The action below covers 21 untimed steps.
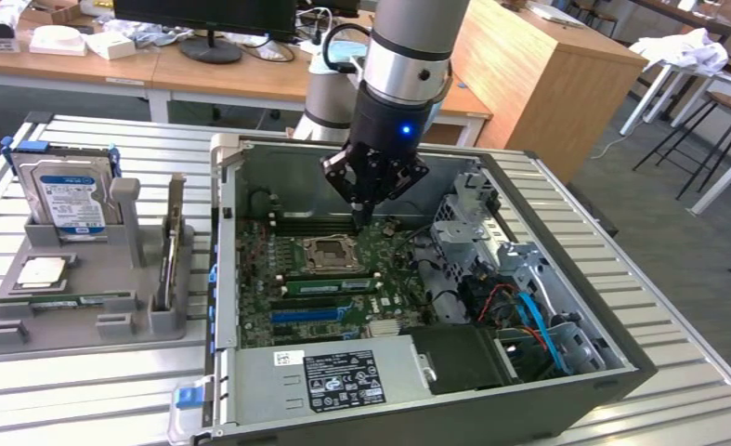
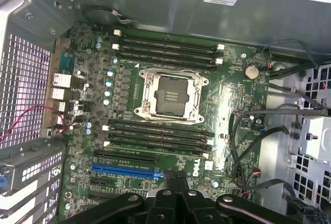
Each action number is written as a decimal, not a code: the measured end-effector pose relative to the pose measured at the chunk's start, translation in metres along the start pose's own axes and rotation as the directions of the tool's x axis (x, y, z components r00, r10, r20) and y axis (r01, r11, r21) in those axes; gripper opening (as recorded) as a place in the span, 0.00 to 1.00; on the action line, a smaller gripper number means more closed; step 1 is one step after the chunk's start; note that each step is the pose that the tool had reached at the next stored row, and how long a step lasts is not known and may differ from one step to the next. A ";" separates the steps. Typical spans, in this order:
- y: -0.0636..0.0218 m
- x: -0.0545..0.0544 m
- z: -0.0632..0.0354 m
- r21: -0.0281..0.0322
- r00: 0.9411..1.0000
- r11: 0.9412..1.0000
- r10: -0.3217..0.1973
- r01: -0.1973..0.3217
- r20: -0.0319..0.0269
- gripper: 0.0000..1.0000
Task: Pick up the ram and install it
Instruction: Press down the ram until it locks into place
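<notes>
The ram (image 1: 71, 300), a long thin green stick, lies flat in a front groove of the grey holder (image 1: 130, 321) at the exterior view's left. My gripper (image 1: 362, 216) hangs shut and empty inside the open computer case (image 1: 613, 358), far from the holder. It is high above the motherboard (image 1: 397, 243), in front of the bare CPU socket (image 1: 328, 254). In the wrist view its closed fingertips (image 2: 176, 182) point down near the blue slot (image 2: 124, 172). Dark memory slots (image 2: 165, 48) run on both sides of the socket (image 2: 170, 94). One of the near slots (image 1: 328, 282) holds a green stick.
The holder also carries an upright hard drive (image 1: 71, 190), a square silver chip (image 1: 43, 270) and a thin board on edge (image 1: 171, 243). Cables (image 1: 514, 307) and drive cages (image 1: 471, 209) crowd the case's right side. A power supply (image 1: 340, 376) fills its front.
</notes>
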State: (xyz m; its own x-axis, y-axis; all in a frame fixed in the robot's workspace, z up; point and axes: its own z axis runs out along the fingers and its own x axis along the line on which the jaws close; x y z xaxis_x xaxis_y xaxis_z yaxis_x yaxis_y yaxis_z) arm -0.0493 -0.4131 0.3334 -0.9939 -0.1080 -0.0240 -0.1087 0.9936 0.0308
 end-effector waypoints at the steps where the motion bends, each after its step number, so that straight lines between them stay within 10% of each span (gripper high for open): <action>1: 0.0000 0.000 0.0000 0.000 1.000 1.000 0.000 0.000 0.000 0.10; 21: 0.0005 0.004 0.0000 0.002 0.997 0.997 0.080 -0.080 0.002 0.10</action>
State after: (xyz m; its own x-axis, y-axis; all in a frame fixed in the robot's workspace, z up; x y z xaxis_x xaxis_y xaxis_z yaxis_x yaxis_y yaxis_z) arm -0.0536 -0.4130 0.3333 -0.9993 -0.0285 -0.0230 -0.0292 0.9991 0.0309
